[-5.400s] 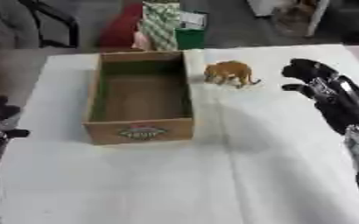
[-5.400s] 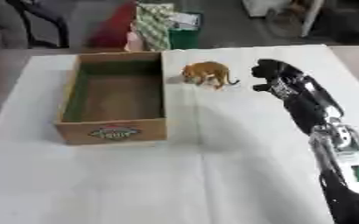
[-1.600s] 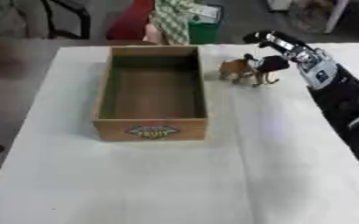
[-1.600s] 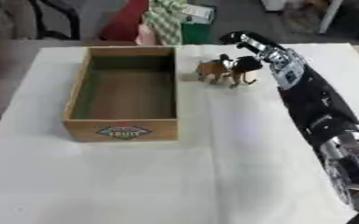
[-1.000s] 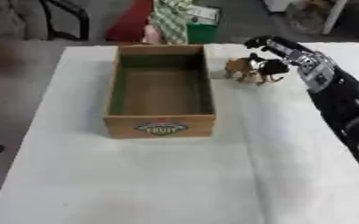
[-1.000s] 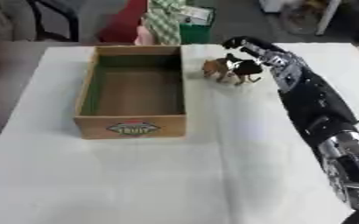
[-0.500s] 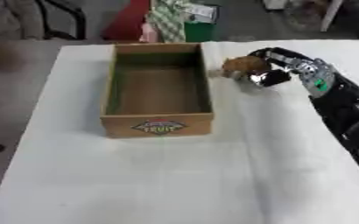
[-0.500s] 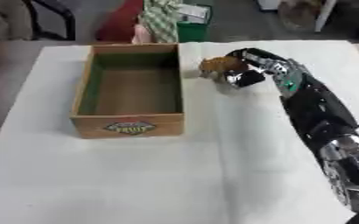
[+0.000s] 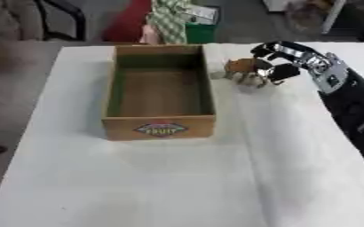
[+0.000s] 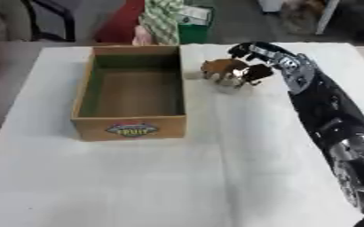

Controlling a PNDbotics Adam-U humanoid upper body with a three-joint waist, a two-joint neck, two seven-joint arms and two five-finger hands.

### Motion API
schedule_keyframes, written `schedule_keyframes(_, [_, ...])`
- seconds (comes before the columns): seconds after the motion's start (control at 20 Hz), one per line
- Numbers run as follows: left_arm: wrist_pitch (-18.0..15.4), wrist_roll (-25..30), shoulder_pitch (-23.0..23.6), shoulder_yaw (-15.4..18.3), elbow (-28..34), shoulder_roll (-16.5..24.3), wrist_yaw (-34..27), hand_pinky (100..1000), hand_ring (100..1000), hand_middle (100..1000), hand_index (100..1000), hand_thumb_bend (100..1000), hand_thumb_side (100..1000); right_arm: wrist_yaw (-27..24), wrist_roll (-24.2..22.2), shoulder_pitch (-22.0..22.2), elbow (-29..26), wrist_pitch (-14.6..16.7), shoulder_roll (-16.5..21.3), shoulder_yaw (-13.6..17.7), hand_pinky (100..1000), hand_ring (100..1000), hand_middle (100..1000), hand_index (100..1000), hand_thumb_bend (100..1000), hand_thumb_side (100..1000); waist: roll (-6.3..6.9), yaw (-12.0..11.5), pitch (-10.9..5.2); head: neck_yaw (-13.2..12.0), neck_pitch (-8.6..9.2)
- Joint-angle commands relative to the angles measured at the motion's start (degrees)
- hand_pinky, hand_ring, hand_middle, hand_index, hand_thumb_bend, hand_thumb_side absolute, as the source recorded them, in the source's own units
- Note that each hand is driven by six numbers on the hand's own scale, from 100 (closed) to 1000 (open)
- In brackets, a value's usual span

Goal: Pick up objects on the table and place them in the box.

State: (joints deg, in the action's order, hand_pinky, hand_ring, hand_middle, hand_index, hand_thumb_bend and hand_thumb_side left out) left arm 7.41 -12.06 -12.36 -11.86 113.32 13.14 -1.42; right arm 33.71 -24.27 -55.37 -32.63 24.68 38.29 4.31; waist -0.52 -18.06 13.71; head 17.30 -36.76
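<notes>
A white table (image 9: 138, 186) fills the scene, seen from above. The robot's right arm, black with silver joints, reaches in from the lower right and stretches toward the far side of the table. At its end, the right hand (image 9: 282, 60) has its fingers and thumb open around a small brown toy animal (image 9: 243, 70), which looks like a tiger or similar four-legged figure. The fingers arch over the toy's back from above and behind, and the thumb comes in at its near side, but the hand is not clamped on it. I cannot tell whether the toy's feet touch the table.

Just to the left of the hand and toy sits an open wooden box (image 9: 160, 127), long and shallow, with a green inner lining and a colourful fruit label on its near wall. The toy is close beside the box's right wall, near the far end, but outside it.

Beyond the hand, past the table's far edge, green and white striped cloth (image 10: 162, 17) rests by a red object (image 10: 119, 24).
</notes>
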Motion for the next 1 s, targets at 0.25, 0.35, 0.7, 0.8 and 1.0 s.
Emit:
schedule_keyframes(0.25, [-0.3,-0.1,-0.7,0.3,1.3,0.9,0.2,588,811,626,786,100,683,1.7,-1.5,-0.7,-0.2,-0.2,2.0,-0.1,846,873,791,905,100,300,0.02,0.0,-1.25,-0.1,-0.08])
schedule_keyframes(0.35, [-0.3,-0.1,-0.7,0.3,1.3,0.9,0.2,588,811,626,786,100,684,2.1,-1.7,-0.7,0.0,-0.2,1.9,-0.1,846,871,792,905,100,307,0.01,0.0,-1.23,-0.1,-0.08])
schedule_keyframes(0.7, [-0.3,-0.1,-0.7,0.4,1.3,0.9,0.2,588,811,626,787,100,684,4.4,-2.0,-0.5,0.6,-0.3,1.7,-0.3,783,796,717,842,100,265,0.03,0.0,-1.24,-0.1,-0.07])
schedule_keyframes(0.8, [-0.3,-0.1,-0.7,0.4,1.3,0.9,0.2,588,811,626,787,100,684,4.9,-1.6,-0.5,0.5,-0.3,1.7,-0.3,735,728,640,786,100,263,0.03,0.0,-1.27,-0.1,-0.08])
schedule_keyframes(1.0, [-0.3,-0.1,-0.6,0.4,1.3,0.9,0.2,588,812,626,787,100,685,6.1,-0.2,-0.4,0.2,-0.3,1.6,-0.2,648,583,504,644,100,261,0.02,0.1,-1.32,-0.1,-0.07])
